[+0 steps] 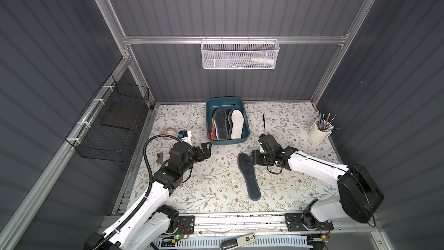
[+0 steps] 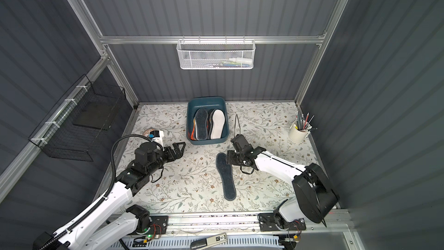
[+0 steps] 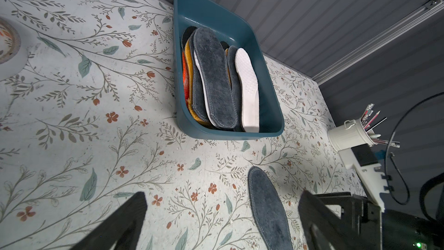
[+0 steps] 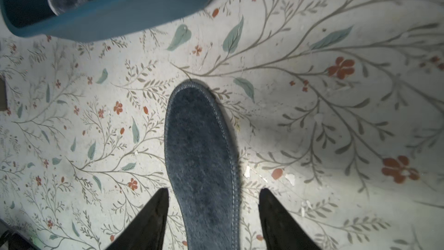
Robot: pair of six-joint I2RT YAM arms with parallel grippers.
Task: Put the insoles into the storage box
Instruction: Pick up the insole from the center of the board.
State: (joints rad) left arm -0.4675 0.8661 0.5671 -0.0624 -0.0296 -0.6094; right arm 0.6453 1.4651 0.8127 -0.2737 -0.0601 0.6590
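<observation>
The dark teal storage box (image 1: 228, 141) (image 2: 206, 140) (image 3: 230, 134) (image 4: 120, 15) sits at the back middle of the floral table. It holds several stacked insoles (image 1: 221, 123) (image 2: 201, 123) (image 3: 216, 80): fuzzy grey-blue, orange, yellow and white. One fuzzy grey-blue insole (image 1: 248, 176) (image 2: 225, 176) (image 3: 269, 212) (image 4: 201, 140) lies flat on the table in front of the box. My right gripper (image 1: 252, 158) (image 2: 228, 157) (image 4: 213, 189) is open and straddles this insole's far end, with a gap at each finger. My left gripper (image 1: 206, 150) (image 2: 180, 149) (image 3: 223, 196) is wide open and empty, left of the box's near corner.
A white cup of pencils (image 1: 318, 133) (image 3: 348, 135) stands at the back right. A tape roll (image 1: 169, 132) and a small brown object (image 1: 186, 137) lie behind the left arm. A white mesh basket (image 1: 240, 54) hangs on the back wall, a black wire basket (image 1: 108, 126) on the left wall.
</observation>
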